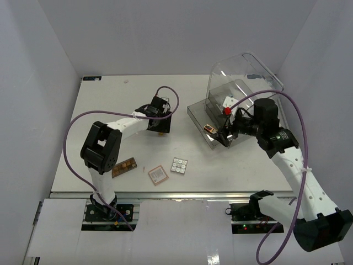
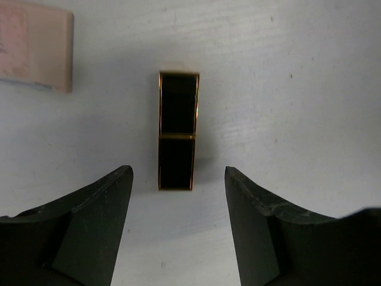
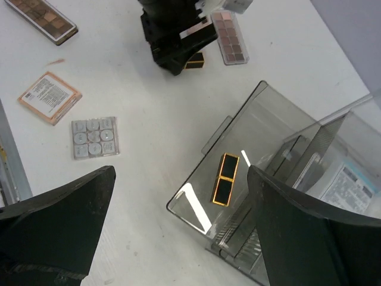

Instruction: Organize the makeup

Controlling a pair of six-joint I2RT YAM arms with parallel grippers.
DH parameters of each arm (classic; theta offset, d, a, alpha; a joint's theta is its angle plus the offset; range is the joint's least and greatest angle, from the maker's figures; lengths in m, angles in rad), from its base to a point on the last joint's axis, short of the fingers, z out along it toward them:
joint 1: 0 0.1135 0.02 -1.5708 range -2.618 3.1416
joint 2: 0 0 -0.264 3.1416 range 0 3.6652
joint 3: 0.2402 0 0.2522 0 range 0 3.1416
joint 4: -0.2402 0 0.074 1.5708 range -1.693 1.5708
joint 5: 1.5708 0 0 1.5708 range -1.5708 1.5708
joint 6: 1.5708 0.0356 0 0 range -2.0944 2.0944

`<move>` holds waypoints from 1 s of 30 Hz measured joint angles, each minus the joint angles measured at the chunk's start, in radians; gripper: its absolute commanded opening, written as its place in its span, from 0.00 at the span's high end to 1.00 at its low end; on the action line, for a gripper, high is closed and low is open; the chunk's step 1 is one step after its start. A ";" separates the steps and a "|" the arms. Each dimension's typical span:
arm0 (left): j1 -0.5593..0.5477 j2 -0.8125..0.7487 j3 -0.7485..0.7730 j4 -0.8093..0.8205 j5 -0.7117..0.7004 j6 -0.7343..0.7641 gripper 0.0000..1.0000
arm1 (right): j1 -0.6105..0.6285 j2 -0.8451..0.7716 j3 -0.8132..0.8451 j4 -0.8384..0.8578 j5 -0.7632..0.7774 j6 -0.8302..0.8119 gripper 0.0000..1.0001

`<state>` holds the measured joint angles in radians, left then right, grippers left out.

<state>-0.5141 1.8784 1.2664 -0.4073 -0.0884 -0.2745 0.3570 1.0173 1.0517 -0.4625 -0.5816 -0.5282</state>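
Surface (image 1: 110, 99): white; we see makeup scattered across its middle and front.
Clear box (image 1: 242, 83): at the far right, its domed lid raised.
Right gripper (image 3: 180, 173): spread wide and holding nothing, it hovers over the box's low front tray.
Left gripper (image 1: 160, 127): released, fingers apart, pointing down at mid-surface.
Brown palette (image 1: 124, 167): front left, close beside the left arm.
Pink palette (image 3: 229, 37): flat on the surface, just beside the left gripper.
Pinkish compact (image 1: 158, 175): near the front edge, next to the grid palette.
Silvery grid palette (image 1: 178, 165): just right of the compact, not touching it.
White-blue packet (image 3: 351, 187): inside the box's rear part.
Boxed dark-gold piece (image 3: 225, 179): flat in the front tray, below the gap of the right gripper and untouched.
Loose dark-gold piece (image 2: 177, 131): on the bare surface, lined up with the left gripper's gap. Its near end falls between the fingertips, and neither finger touches it.
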 measured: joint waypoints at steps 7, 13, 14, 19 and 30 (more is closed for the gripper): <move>-0.016 0.083 0.112 -0.031 -0.106 0.027 0.44 | -0.134 -0.038 -0.128 -0.007 -0.146 0.005 0.02; -0.018 0.107 0.122 -0.046 -0.118 0.045 0.73 | -0.237 -0.099 -0.190 0.004 -0.276 0.016 0.02; -0.018 0.109 0.123 -0.045 -0.116 0.044 0.76 | -0.247 -0.114 -0.195 0.008 -0.297 0.016 0.02; -0.018 0.110 0.124 -0.041 -0.098 0.037 0.92 | -0.281 -0.208 -0.230 0.033 -0.388 0.017 0.02; -0.022 -0.293 -0.105 0.150 0.281 -0.232 0.95 | -0.401 -0.333 -0.321 0.075 -0.466 0.026 0.02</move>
<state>-0.5359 1.5852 1.1616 -0.2574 0.1929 -0.5069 -0.0443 0.6844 0.7306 -0.3875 -1.0480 -0.5020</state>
